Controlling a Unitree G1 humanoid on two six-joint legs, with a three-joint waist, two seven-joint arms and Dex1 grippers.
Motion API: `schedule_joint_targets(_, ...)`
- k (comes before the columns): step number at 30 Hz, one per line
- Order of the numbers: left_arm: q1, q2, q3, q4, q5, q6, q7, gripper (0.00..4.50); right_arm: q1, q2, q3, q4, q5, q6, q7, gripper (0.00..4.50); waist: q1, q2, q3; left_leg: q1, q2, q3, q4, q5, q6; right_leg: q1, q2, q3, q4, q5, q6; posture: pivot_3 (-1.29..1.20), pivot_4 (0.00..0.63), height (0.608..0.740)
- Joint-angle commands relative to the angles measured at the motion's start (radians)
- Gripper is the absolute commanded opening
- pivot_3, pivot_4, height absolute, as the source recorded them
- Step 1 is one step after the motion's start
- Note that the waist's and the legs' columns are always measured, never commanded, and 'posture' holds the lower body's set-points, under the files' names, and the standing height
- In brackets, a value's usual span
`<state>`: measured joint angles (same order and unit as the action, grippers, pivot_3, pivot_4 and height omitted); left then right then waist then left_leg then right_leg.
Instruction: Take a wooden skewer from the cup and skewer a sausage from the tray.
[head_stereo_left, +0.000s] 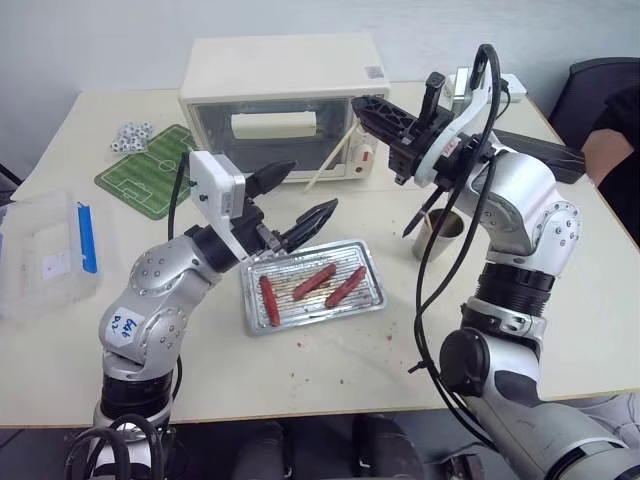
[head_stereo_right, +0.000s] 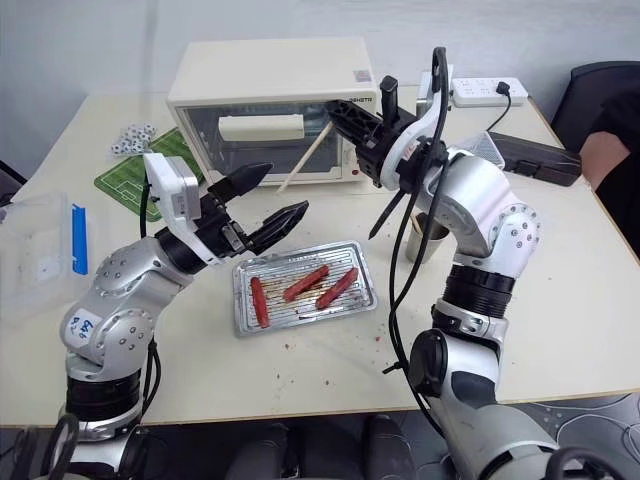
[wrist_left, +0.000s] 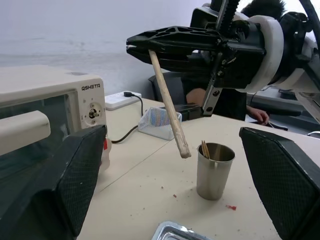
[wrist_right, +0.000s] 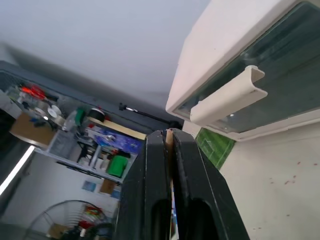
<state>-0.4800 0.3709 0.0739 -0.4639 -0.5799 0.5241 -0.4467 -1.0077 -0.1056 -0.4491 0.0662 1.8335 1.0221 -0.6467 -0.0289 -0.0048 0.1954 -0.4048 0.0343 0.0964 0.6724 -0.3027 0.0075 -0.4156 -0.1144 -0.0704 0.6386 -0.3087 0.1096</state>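
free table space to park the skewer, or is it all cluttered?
Free: the bare table between the tray and its near edge, and the stretch between the clear tub and the tray. Crowded: behind the tray, where the toaster oven, cup and both grippers, left and right, sit close.

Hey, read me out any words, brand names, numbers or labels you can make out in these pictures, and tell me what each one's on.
"QSHETA", roughly, a letter or two uncertain: brand on the control panel of the cream-white toaster oven.
Handwritten marks on the round white sticker on the left arm: not legible.
Small square label on the oven's top corner: too small to read.
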Motion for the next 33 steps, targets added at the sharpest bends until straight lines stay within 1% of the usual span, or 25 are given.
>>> schedule_joint_targets(1,-0.037,-0.031,-0.016,-0.014,0.021,-0.045,0.019,4.50,0.005,-0.009,0.054,-0.040,0.091,-0.074,-0.043,0.03,0.001,0.000,0.000,0.000,0.000,0.000,0.000,0.000,0.000,0.000,0.000,0.000,0.000,0.000,0.000,0.00,0.150,0.740)
schedule_joint_targets(6,-0.063,-0.084,-0.023,0.012,0.053,-0.077,0.057,4.50,0.021,-0.035,0.097,-0.052,0.126,-0.147,-0.051,0.03,0.001,0.000,0.000,-0.001,0.000,0.000,0.000,0.000,0.000,0.000,0.000,0.000,0.000,0.000,0.000,0.00,0.150,0.740)
schedule_joint_targets(9,-0.061,-0.123,-0.040,0.005,0.074,-0.092,0.088,4.00,0.030,-0.050,0.116,-0.059,0.129,-0.178,-0.046,0.00,0.002,0.000,0.000,-0.001,0.000,0.000,0.000,0.000,0.001,0.000,0.000,0.000,-0.001,0.000,0.000,0.00,0.150,0.740)
schedule_joint_targets(13,-0.048,-0.142,-0.050,-0.004,0.102,-0.088,0.124,2.88,0.040,-0.067,0.135,-0.071,0.130,-0.213,-0.035,0.00,0.002,0.000,0.000,-0.001,0.000,0.000,0.000,0.000,0.001,0.000,0.000,0.000,-0.001,0.000,0.001,0.00,0.150,0.740)
schedule_joint_targets(27,-0.036,-0.122,-0.050,0.010,0.107,-0.072,0.113,2.88,0.064,-0.093,0.175,-0.097,0.136,-0.268,-0.004,0.00,0.002,0.000,0.000,-0.001,0.001,0.000,0.000,0.000,0.001,0.000,0.000,-0.001,-0.002,0.000,0.001,0.00,0.150,0.740)
schedule_joint_targets(28,-0.036,-0.122,-0.049,0.011,0.106,-0.074,0.111,2.53,0.065,-0.094,0.178,-0.098,0.136,-0.270,-0.002,0.00,0.002,0.000,0.000,-0.001,0.001,0.000,0.000,0.000,0.001,0.000,0.000,-0.001,-0.002,0.000,0.001,0.00,0.150,0.740)
schedule_joint_targets(29,-0.039,-0.122,-0.049,0.011,0.104,-0.073,0.108,2.38,0.067,-0.094,0.179,-0.100,0.136,-0.271,-0.001,0.00,0.002,0.000,0.000,-0.001,0.001,0.000,0.000,0.000,0.001,0.000,-0.001,-0.001,-0.002,0.000,0.001,0.00,0.150,0.740)
schedule_joint_targets(30,-0.042,-0.121,-0.051,0.012,0.102,-0.072,0.105,2.13,0.071,-0.096,0.179,-0.102,0.137,-0.272,0.000,0.00,0.002,0.000,0.000,-0.001,0.001,0.000,0.000,0.000,0.001,0.000,-0.001,-0.001,-0.002,0.000,0.001,0.00,0.150,0.740)
schedule_joint_targets(33,-0.049,-0.122,-0.053,0.013,0.103,-0.068,0.107,1.21,0.075,-0.098,0.181,-0.105,0.137,-0.273,0.004,0.00,0.002,0.000,0.000,-0.001,0.001,0.000,0.000,0.000,0.001,0.000,0.000,-0.001,-0.002,0.000,0.001,0.00,0.150,0.740)
